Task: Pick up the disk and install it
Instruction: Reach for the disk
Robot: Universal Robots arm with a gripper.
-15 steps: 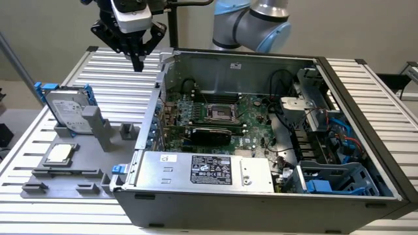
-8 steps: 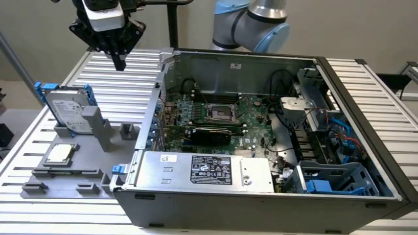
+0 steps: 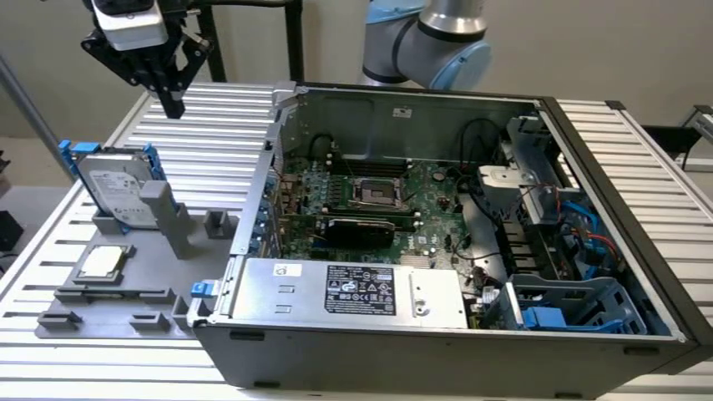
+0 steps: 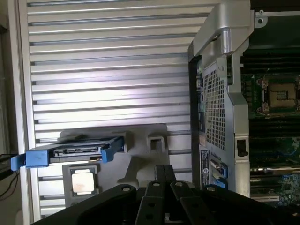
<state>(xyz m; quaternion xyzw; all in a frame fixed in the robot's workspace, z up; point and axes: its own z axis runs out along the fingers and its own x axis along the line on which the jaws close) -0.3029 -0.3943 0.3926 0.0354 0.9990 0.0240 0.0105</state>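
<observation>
The disk [image 3: 120,194], a silver-grey drive with a white label in a blue carrier, stands on edge in a grey holder [image 3: 156,242] at the exterior view's left. In the wrist view the disk [image 4: 70,153] shows edge-on with its blue frame. My gripper [image 3: 172,107] hangs high above the slatted table, behind the disk and well apart from it. Its black fingers [image 4: 164,180] are pressed together and shut, with nothing between them.
An open computer case [image 3: 446,242] fills the exterior view's middle and right, with motherboard [image 3: 368,200], a silver power-supply box [image 3: 351,288] and a blue drive bay [image 3: 573,305]. A small square CPU chip [image 3: 100,263] lies on the holder in front of the disk.
</observation>
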